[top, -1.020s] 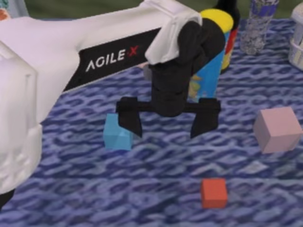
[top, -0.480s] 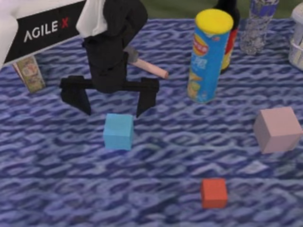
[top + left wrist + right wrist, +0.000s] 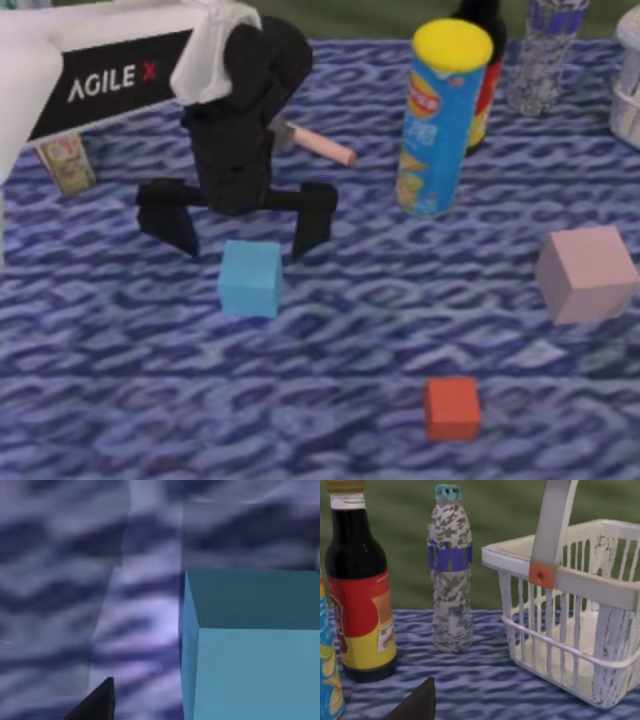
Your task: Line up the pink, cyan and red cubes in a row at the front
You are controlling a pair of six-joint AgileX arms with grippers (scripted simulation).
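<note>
Left tool (image 3: 243,226) nearer matte cyan cube (image 3: 250,278).

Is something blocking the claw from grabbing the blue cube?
No, nothing visible does. The left claw hangs open just behind and above the cyan cube, with only bare cloth around the cube. The pink rod and chips can stand farther back, out of the way.

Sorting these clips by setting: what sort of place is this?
Likely a simulated tabletop test scene, not a real room: a blue patterned table, loose cubes like the cyan one, and assorted groceries such as a chip can and basket.
</note>
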